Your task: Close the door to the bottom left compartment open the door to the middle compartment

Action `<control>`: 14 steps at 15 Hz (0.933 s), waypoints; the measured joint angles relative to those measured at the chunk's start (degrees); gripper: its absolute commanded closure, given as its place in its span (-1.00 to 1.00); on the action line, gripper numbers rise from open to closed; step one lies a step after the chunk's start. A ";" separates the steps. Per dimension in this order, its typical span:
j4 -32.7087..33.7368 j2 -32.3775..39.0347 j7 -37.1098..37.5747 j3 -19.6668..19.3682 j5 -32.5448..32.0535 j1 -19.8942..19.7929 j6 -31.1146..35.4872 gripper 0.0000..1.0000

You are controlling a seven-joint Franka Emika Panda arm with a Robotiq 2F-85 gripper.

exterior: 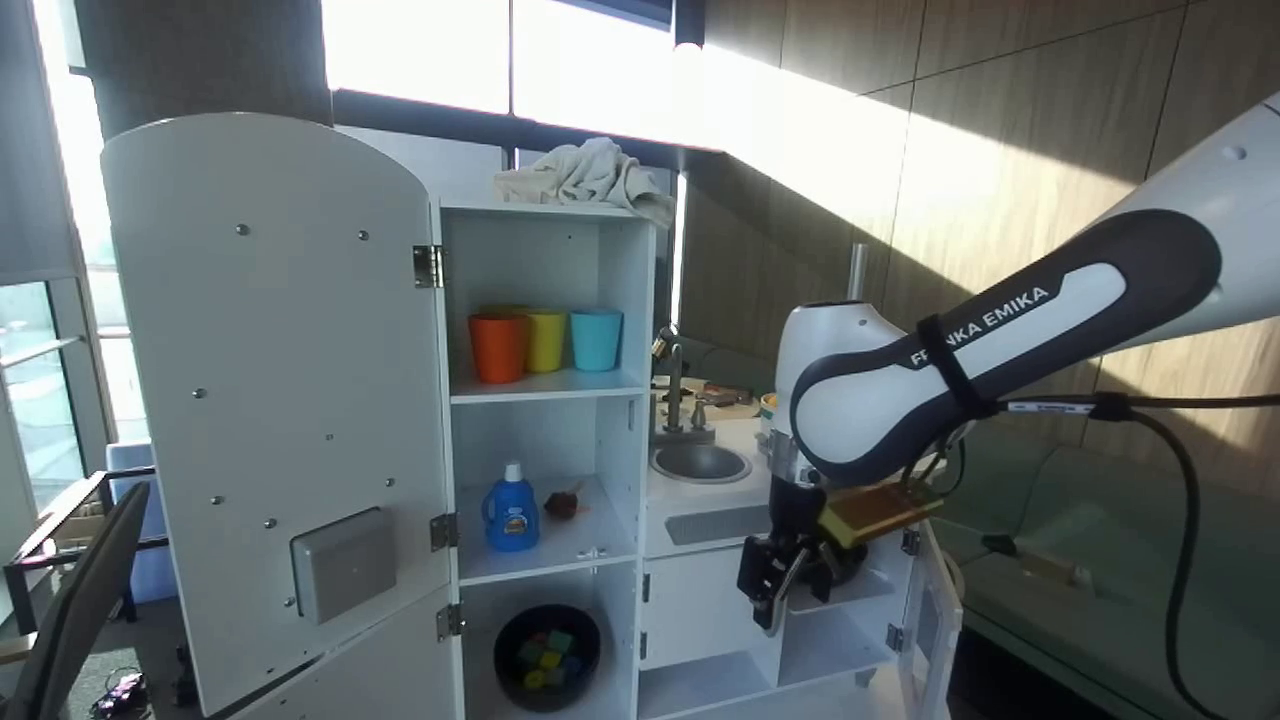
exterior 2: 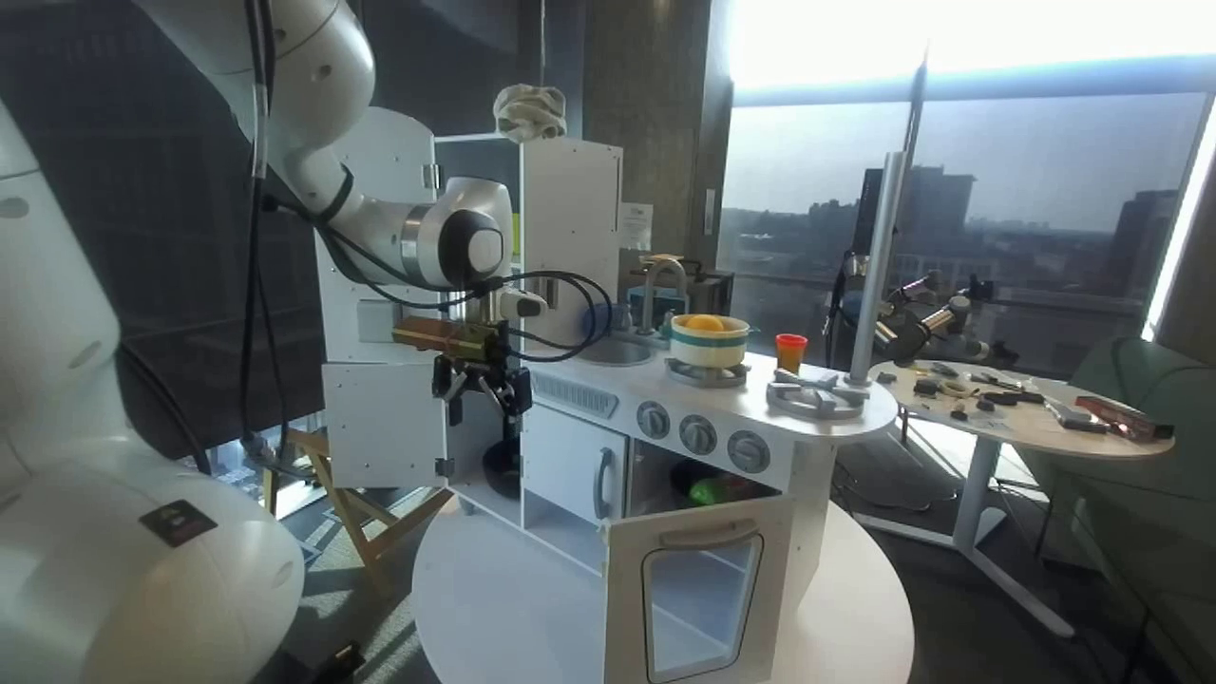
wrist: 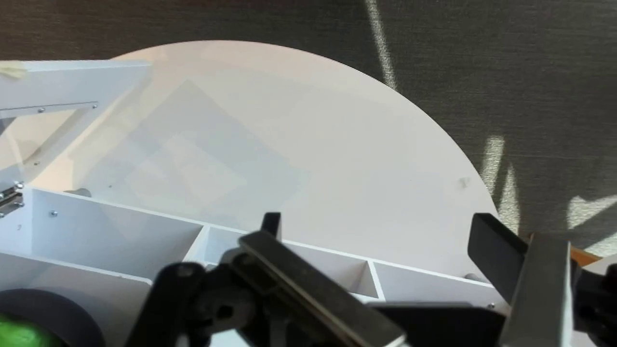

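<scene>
Wrist view: gripper [wrist: 378,231] has its jaws set wide apart with nothing held, and in both exterior views it hangs pointing down by the front of the play kitchen [exterior 2: 809,494]. Bottom left door [exterior 2: 385,427] is swung open, black bowl [exterior: 545,698] with coloured pieces [exterior: 548,655] in that compartment [exterior: 620,640]; middle door [exterior 2: 567,461] is closed, grey handle [exterior 2: 602,483] facing out. Windowed door [exterior 2: 624,598] to its right stands open too, cream pot [exterior 2: 708,347] on a burner [exterior 2: 706,377], and crumpled pale cloth [exterior 2: 530,112] on top of the tall cabinet [exterior 2: 570,218].

Four doors [exterior 2: 568,463], three knobs [exterior 2: 698,434]
</scene>
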 measured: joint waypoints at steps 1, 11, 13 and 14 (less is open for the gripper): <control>0.43 0.98 -0.19 0.51 0.00 0.79 0.36 -1.00; 14.81 14.39 -0.23 8.98 -8.85 9.57 1.66 -1.00; 19.26 17.94 0.35 9.63 -11.86 11.09 1.57 -1.00; 21.87 20.03 0.81 9.68 -13.30 11.85 1.32 -1.00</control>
